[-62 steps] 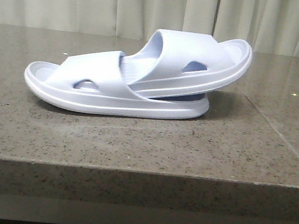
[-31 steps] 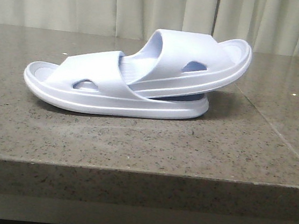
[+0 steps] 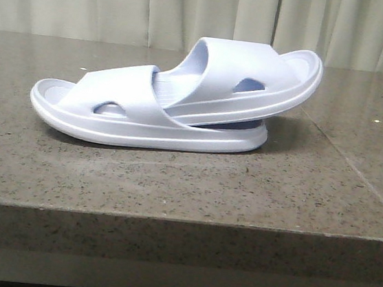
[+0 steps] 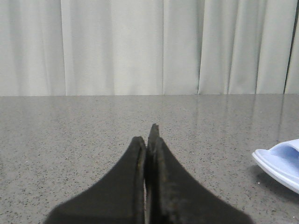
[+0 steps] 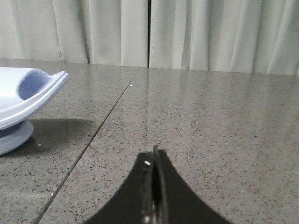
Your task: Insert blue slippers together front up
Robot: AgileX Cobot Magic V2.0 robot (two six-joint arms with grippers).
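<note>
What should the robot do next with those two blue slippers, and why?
Probably nothing more than keep both arms back. The upper slipper already sits tucked under the strap of the lower slipper, tilted up on its heel. The left gripper and right gripper are clear of the pair, jaws shut on nothing, so the nesting looks done.

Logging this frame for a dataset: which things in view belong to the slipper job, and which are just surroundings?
Job:
- lower slipper, flat on the table
- upper slipper, tucked under its strap, tilted

Surroundings:
- stone table
- curtain
</note>
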